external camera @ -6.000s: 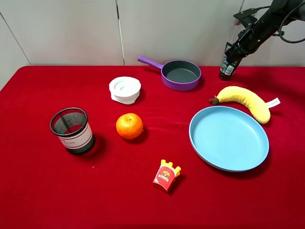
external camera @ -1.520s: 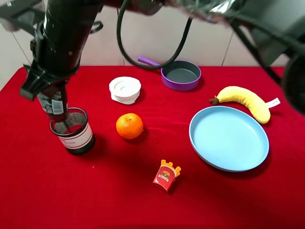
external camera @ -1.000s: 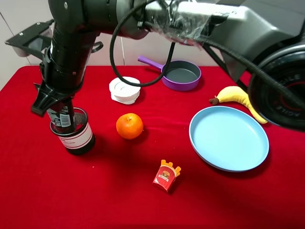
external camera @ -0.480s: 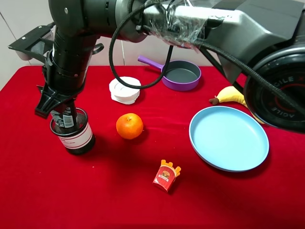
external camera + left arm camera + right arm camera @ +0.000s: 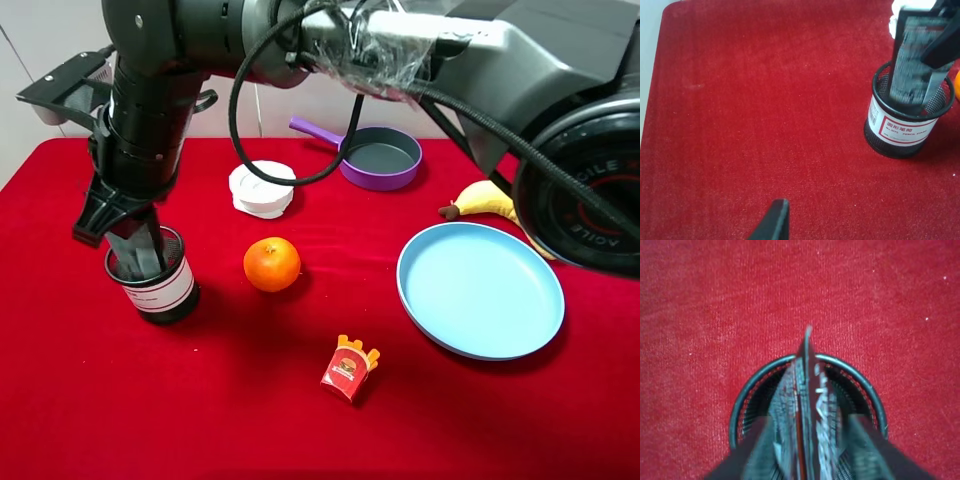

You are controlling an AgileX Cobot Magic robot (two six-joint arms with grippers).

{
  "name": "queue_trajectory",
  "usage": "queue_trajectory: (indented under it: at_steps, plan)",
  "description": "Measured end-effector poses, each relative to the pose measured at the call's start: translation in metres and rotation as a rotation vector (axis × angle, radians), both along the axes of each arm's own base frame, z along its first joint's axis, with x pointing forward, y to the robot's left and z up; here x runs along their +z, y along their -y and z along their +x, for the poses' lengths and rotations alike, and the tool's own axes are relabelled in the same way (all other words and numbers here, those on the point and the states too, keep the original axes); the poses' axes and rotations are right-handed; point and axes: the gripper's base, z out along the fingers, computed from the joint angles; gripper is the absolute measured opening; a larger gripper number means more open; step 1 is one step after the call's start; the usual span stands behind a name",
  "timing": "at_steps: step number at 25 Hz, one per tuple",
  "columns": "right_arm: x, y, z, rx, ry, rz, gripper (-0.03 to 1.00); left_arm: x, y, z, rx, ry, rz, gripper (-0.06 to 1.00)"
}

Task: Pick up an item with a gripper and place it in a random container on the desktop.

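Note:
The black squeeze tube [image 5: 141, 247] stands upright with its lower end inside the black wire-mesh cup [image 5: 160, 292] at the left of the red desktop [image 5: 250, 400]. My right gripper [image 5: 133, 232] reaches across and hangs just over the cup. In the right wrist view its fingers [image 5: 757, 450] stand only slightly open on either side of the tube [image 5: 807, 405], above the cup's rim [image 5: 747, 390]. In the left wrist view the tube [image 5: 915, 65] is motion-blurred in the cup [image 5: 900, 131]. Only one fingertip [image 5: 774, 221] of the left gripper shows.
An orange [image 5: 271, 264] sits right of the cup. A white round holder [image 5: 262, 188], a purple pan [image 5: 380, 157], a blue plate [image 5: 480, 290], a yellow plush banana [image 5: 482, 196] and a small fries toy [image 5: 348, 368] lie further right. The right arm spans the top of the exterior high view.
The right arm carried the tube from the far right across to the cup and lowered it. In the last half second the tube dropped deeper into the cup.

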Motion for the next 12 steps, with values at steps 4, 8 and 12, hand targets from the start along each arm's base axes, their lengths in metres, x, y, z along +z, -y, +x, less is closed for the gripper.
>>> queue_trajectory:
  at_steps: [4,8,12]
  plan:
    - [-0.0001,0.0002,0.0003,0.001,0.005,-0.003,0.63,0.0000,0.0000,0.0000,0.000,0.000,0.000,0.99]
    - [-0.0001,0.0002,0.0004,0.001,0.005,-0.003,0.69,0.0000,0.0000,0.0000,0.000,0.000,0.000,0.99]
    - [-0.0001,0.0003,0.0004,0.001,0.006,-0.004,0.69,0.0000,0.0000,0.0000,0.000,0.000,0.000,0.99]
